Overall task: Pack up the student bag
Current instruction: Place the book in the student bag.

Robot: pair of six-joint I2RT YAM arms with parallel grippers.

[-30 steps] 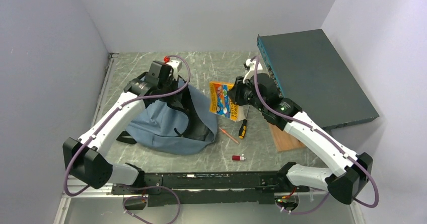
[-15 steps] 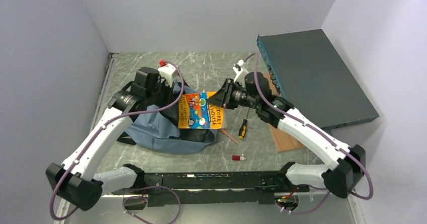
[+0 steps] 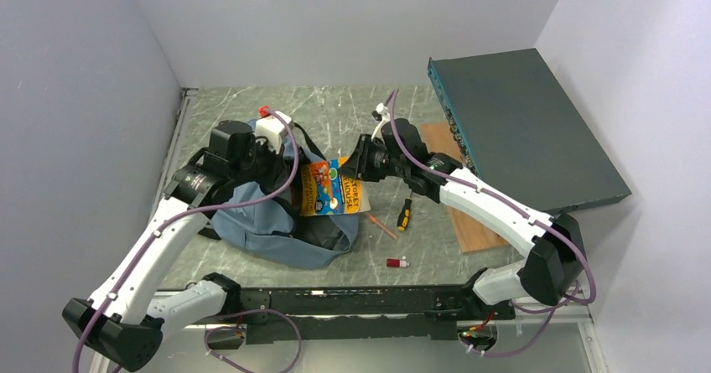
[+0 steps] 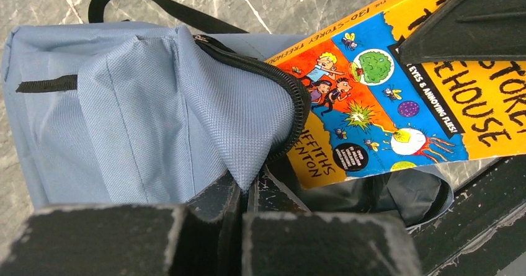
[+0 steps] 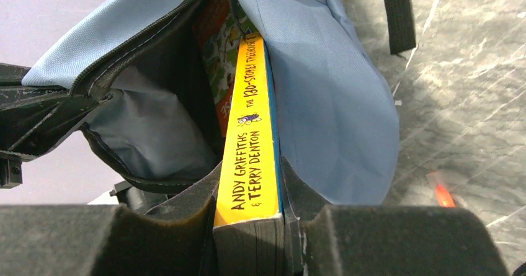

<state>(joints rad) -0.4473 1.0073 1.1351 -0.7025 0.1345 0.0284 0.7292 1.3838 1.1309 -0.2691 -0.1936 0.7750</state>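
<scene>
The student bag [image 3: 260, 222], a dusty-blue backpack with a black zipper, lies left of centre with its mouth held open. My left gripper [image 3: 287, 170] is shut on the bag's upper zipper flap [image 4: 248, 121] and pinches a fold of the fabric. My right gripper [image 3: 359, 170] is shut on a book [image 3: 334, 189] with an orange and blue cover. It grips the book across the yellow spine [image 5: 254, 146] near the end. The book's front end sits inside the bag's opening [image 5: 186, 84], between the dark lining and the blue outer wall [image 5: 322, 102].
A dark teal flat box [image 3: 528, 130] leans at the right over a wooden board [image 3: 474, 222]. A yellow-handled screwdriver [image 3: 405, 214], an orange pencil [image 3: 381, 225] and a small red and white object [image 3: 397, 262] lie on the marbled table right of the bag. Walls close in on three sides.
My right gripper has carried the book leftward and turned it, from beside the bag into its mouth. My left arm has shifted left and nearer, still holding the flap.
</scene>
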